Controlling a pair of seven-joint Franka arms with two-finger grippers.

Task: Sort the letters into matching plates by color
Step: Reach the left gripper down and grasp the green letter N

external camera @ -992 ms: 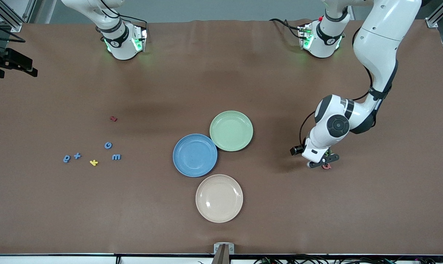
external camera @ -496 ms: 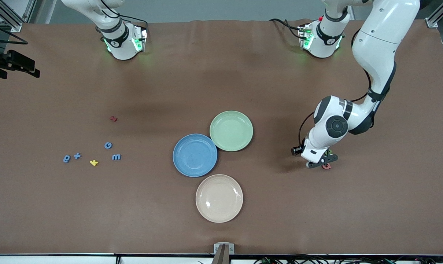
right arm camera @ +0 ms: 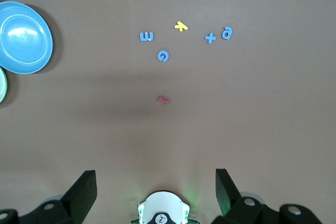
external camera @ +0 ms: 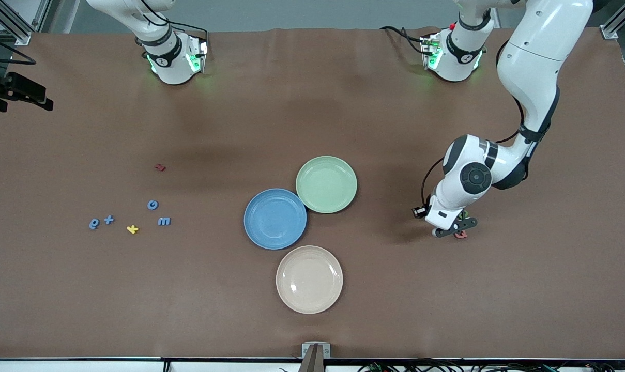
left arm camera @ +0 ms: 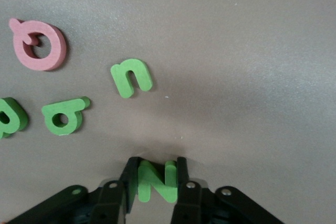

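We see the left gripper (left arm camera: 156, 184) down at the table's left-arm end, its fingers (left arm camera: 128, 179) pinched against both flanks of a green N (left arm camera: 155, 180), a grip across the letter's narrow width, which should keep it from twisting when lifted. Loose beside it lie a green n (left arm camera: 131, 77), a green d (left arm camera: 63, 118), part of another green letter (left arm camera: 10, 117) and a pink Q (left arm camera: 38, 44); from the green plate (external camera: 326, 184) this cluster sits at about four o'clock. The blue plate (external camera: 275, 218) touches the green one; the cream plate (external camera: 309, 279) lies nearer the front camera. The right gripper (right arm camera: 156, 190) waits high, jaws spread and empty, probably above its own base. Blue letters (external camera: 157, 213), a yellow one (external camera: 132, 229) and a red one (external camera: 159, 167) lie toward the right arm's end. The surface is plain matte brown cloth (external camera: 312, 103), with metal framing at the corners
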